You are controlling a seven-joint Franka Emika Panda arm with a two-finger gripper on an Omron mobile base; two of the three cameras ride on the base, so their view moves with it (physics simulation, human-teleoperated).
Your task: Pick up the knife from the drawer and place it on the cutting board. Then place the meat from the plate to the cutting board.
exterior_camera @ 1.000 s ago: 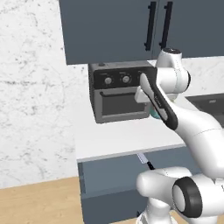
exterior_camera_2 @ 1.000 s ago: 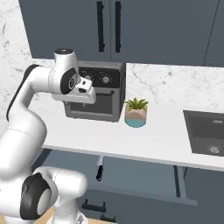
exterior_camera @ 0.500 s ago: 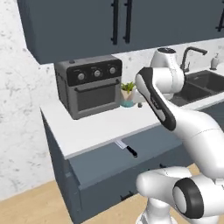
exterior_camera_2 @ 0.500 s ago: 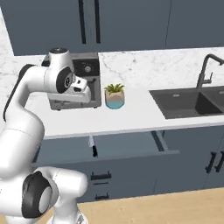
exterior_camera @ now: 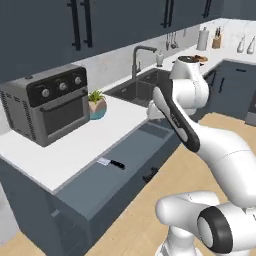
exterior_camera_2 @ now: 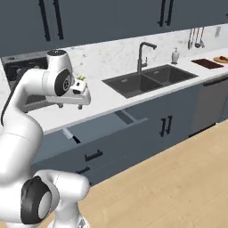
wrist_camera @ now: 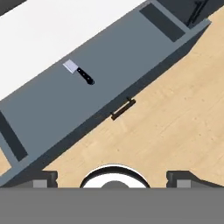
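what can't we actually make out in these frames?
- knife: the blade is small in the hand view, so its fine detail is lost.
- cutting board and plate: tiny and far off in the right base view; whether meat lies on the plate is unreadable.
- gripper: fingertips too small to read in detail there.

A home kitchen is shown: a white counter is fitted with a dark double sink and tall faucet, a toaster oven is set beneath dark wall cabinets, and a wood floor is laid below.
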